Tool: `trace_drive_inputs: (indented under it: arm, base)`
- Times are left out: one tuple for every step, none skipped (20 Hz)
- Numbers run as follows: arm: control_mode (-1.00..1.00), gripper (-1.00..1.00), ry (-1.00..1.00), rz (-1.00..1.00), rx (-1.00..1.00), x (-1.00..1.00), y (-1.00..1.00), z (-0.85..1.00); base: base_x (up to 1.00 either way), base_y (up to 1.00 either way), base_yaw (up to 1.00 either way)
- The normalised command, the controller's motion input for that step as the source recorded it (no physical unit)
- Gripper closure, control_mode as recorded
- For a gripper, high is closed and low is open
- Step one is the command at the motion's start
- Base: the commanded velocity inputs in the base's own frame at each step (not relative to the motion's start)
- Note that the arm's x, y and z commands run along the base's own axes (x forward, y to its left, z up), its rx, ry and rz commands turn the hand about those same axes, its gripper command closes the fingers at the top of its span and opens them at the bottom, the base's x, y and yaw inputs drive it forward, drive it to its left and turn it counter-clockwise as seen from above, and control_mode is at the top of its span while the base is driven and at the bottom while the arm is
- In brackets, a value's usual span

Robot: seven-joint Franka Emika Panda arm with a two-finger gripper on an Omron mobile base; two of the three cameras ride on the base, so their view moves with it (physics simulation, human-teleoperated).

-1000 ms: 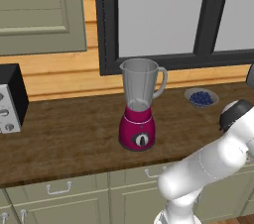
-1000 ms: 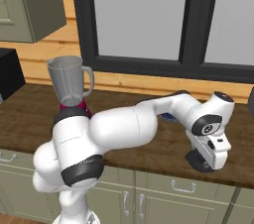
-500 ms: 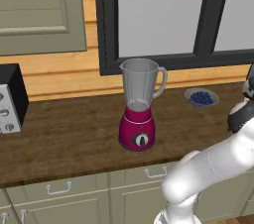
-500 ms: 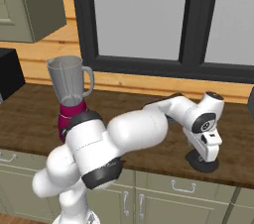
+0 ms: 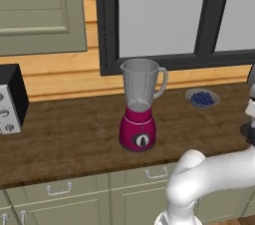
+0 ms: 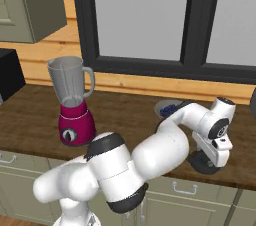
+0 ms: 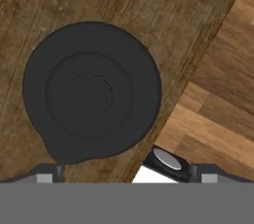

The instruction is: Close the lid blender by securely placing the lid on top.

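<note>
Flat round black lid [image 7: 92, 93] fills centre-left of hand view, lying on brown wooden counter [image 7: 59, 0] near its front edge. Gripper [image 6: 216, 157] directly above, jaws wide, nothing held. Magenta-based blender with clear grey jar [image 5: 139, 103] stands mid-frame in left base view, well apart. Advice: centre over disc, descend straight, pinch raised centre; keep level.

I count one blender [image 5: 139, 107], one lid [image 7: 92, 92], one bowl of blueberries [image 5: 202, 98] right of the blender, one boxy appliance [image 5: 11, 100] on its left.

The lid [image 7: 92, 93] is looking like matt black plastic with smooth moulded rings. The counter [image 5: 64, 134] is showing dark grained wood. The blender [image 5: 139, 104] is pairing a clear grey jar with a glossy magenta base.
</note>
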Motion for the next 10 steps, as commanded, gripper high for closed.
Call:
trace_drive_inputs:
  arm:
    - [-1.0,-1.0,0.05,0.0,0.0,0.0,0.0,-0.09]
    - [-1.0,-1.0,0.07,0.0,0.0,0.0,0.0,-0.36]
    - [-1.0,-1.0,0.05,0.0,0.0,0.0,0.0,-0.57]
    - [-1.0,-1.0,0.02,0.0,0.0,0.0,0.0,-0.56]
    - [-1.0,-1.0,0.0,0.0,0.0,0.0,0.0,-0.45]
    - [-1.0,-1.0,0.0,0.0,0.0,0.0,0.0,-0.36]
    - [-1.0,-1.0,0.0,0.0,0.0,0.09,0.0,-0.26]
    - [-1.0,-1.0,0.0,0.0,0.0,0.19,0.0,-0.19]
    - [-1.0,-1.0,0.0,0.0,0.0,0.25,0.0,-0.14]
    - [-1.0,-1.0,0.0,0.0,0.0,0.31,0.0,-0.09]
  base:
    - [0.0,0.0,0.0]
    - [0.0,0.0,0.0]
    - [0.0,0.0,0.0]
    - [0.0,0.0,0.0]
    - [0.0,0.0,0.0]
    - [0.0,0.0,0.0]
    - [0.0,0.0,0.0]
    - [0.0,0.0,0.0]
    - [0.0,0.0,0.0]
    - [0.0,0.0,0.0]
